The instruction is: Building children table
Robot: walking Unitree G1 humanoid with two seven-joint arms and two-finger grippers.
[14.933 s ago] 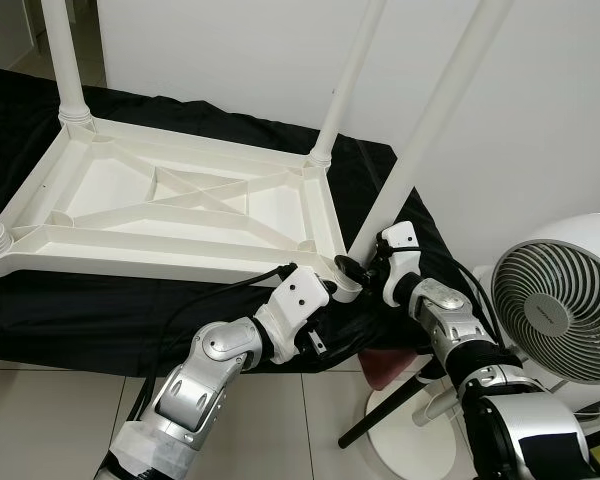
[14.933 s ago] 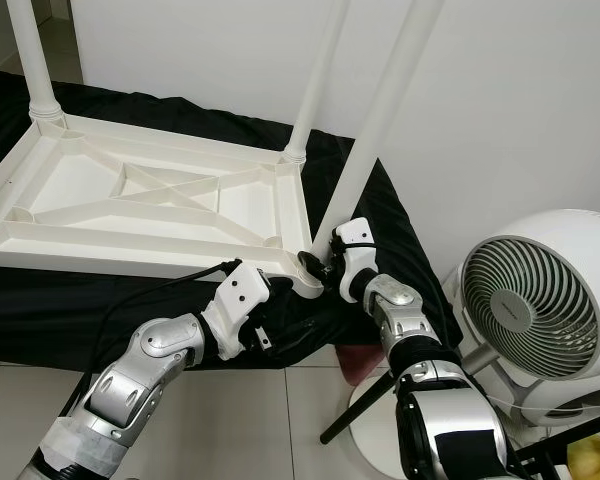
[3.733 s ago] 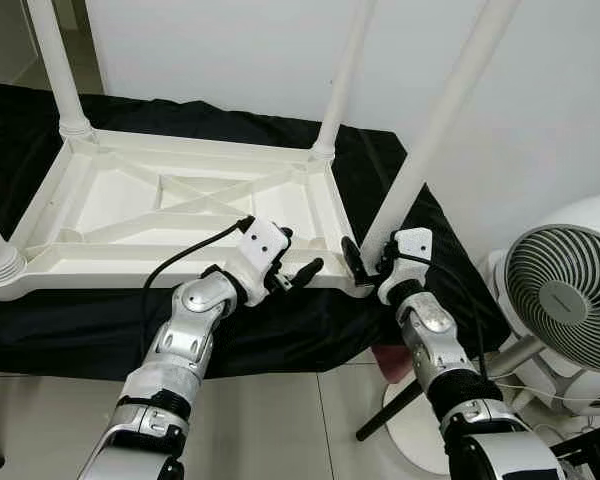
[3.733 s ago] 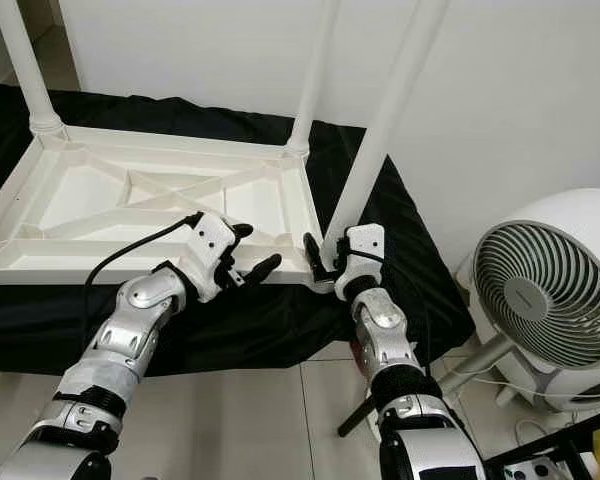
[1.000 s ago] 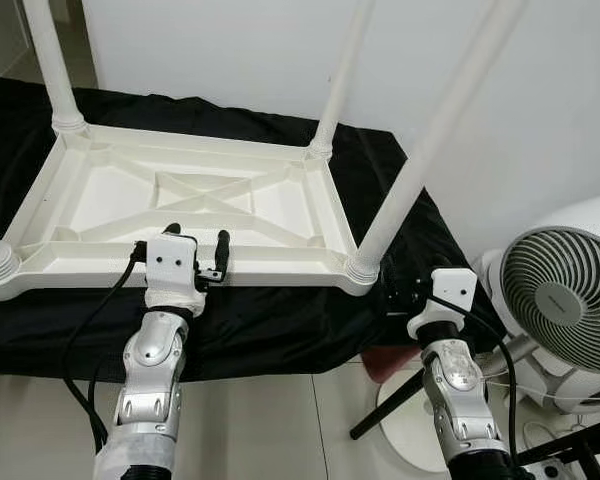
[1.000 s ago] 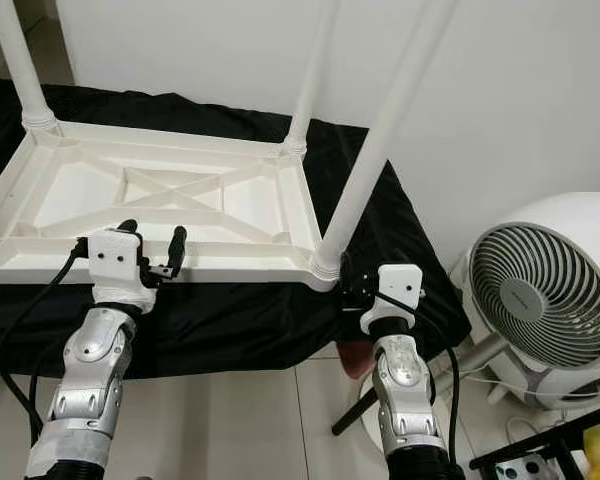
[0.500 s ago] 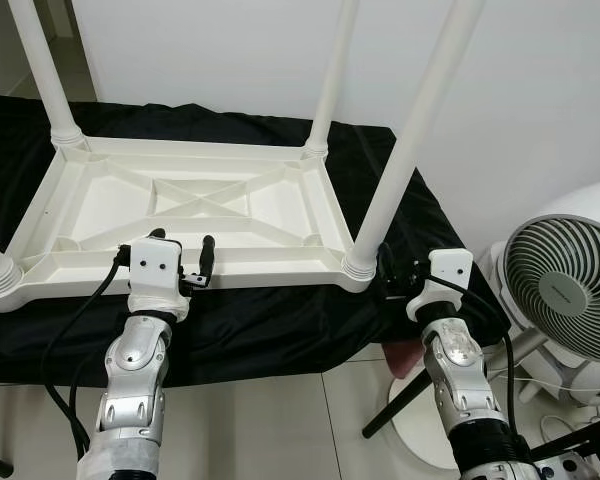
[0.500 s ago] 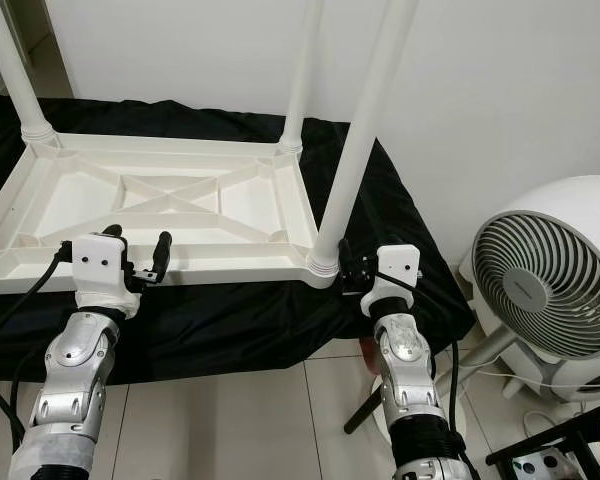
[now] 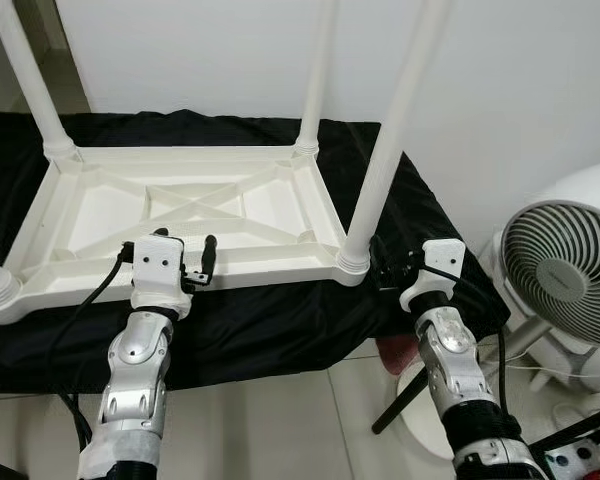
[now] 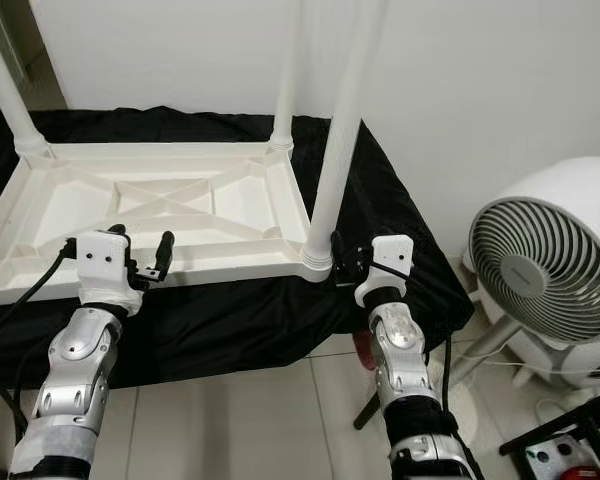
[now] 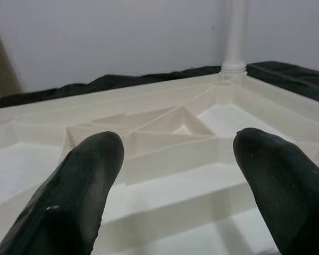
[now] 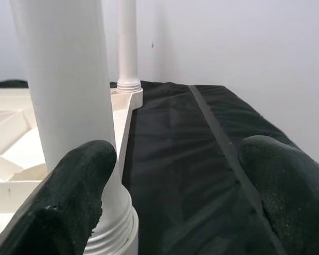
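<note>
The white plastic children's table [image 9: 270, 274] lies upside down on a black cloth [image 9: 280, 325], with its legs pointing up. My left gripper [image 9: 185, 250] is open at the front rim, left of the middle, and holds nothing. In the left wrist view its fingers [image 11: 85, 180] are spread, with the ribbed underside [image 11: 170, 127] beyond them. My right gripper [image 9: 388, 268] is open just right of the base of the front right leg [image 9: 385, 150], over the cloth. The right wrist view has that leg [image 12: 69, 79] close beside one finger [image 12: 74, 196], outside the gap between them.
A white floor fan [image 9: 565, 280] stands close on the right. Its white stand [image 9: 400, 400] and a red object [image 9: 392, 350] are on the tiled floor below my right arm. A white wall rises behind the table.
The view has shifted a little over the last second. Both grippers stay open at the front rim. Several seconds ago they were at the front right corner, around that leg's base.
</note>
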